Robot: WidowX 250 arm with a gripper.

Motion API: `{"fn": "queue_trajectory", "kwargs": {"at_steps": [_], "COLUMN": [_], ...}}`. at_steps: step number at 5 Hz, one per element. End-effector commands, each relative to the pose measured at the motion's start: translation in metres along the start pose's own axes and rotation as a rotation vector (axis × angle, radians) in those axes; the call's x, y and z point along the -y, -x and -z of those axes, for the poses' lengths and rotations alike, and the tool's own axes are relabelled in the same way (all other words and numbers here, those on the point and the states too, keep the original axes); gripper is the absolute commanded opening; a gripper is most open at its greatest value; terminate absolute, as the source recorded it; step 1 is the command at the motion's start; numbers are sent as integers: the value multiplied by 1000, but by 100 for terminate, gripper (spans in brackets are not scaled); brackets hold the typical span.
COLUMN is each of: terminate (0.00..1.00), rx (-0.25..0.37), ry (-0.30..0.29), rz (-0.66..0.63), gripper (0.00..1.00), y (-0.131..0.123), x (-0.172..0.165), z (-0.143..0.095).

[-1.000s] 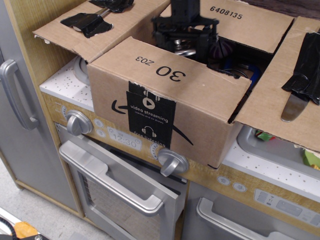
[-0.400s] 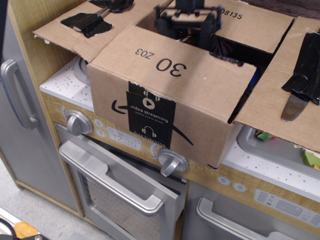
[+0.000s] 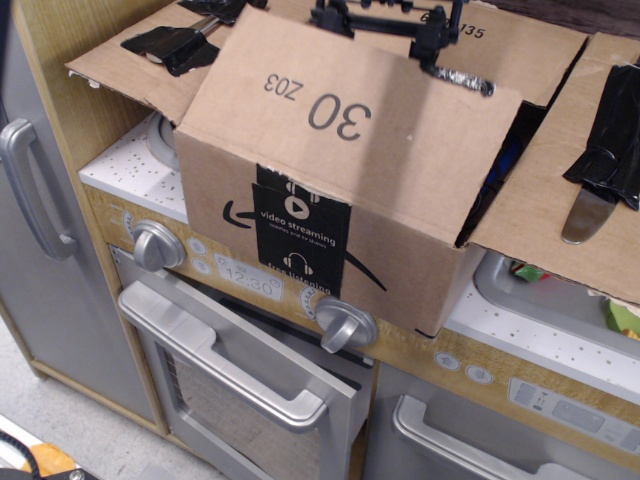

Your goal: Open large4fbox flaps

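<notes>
The large4fbox [image 3: 300,235] is a brown cardboard box with a black "video streaming" label, standing on the toy kitchen counter. Its front flap [image 3: 350,110], printed "30 Z03", is tilted up and hides most of the box's inside. My black gripper [image 3: 388,22] is at this flap's far edge, mostly hidden behind it, with its fingers spread apart. The left flap [image 3: 150,50] lies folded outward with black-taped cutlery on it. The back flap [image 3: 530,60] is printed "6408135". The right flap [image 3: 560,190] hangs outward with a taped knife [image 3: 590,205].
The box sits above the toy oven door [image 3: 230,380] and two grey knobs [image 3: 155,245] [image 3: 345,325]. A grey fridge door handle [image 3: 25,190] is at the left. A second drawer handle [image 3: 450,445] is at the lower right, below a sink [image 3: 560,310].
My gripper has risen from inside the box to the top of the frame. The front flap has swung up with it from partly tilted to steeply tilted.
</notes>
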State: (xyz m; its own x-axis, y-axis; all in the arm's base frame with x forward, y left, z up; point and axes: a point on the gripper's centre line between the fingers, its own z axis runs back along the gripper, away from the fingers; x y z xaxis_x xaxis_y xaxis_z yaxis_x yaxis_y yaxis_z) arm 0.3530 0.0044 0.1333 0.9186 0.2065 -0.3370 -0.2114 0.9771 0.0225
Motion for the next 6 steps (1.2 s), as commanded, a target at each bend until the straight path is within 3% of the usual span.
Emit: {"fn": "queue_trajectory", "kwargs": {"at_steps": [1, 3, 6], "terminate": [0, 0, 0], "rx": [144, 196, 268], "ry": [-35, -11, 132], "rz": [-97, -151, -136], "gripper": [100, 100, 100], "y": [46, 75, 96], "x": [-21, -34, -53], "z": [-27, -10, 42]}}
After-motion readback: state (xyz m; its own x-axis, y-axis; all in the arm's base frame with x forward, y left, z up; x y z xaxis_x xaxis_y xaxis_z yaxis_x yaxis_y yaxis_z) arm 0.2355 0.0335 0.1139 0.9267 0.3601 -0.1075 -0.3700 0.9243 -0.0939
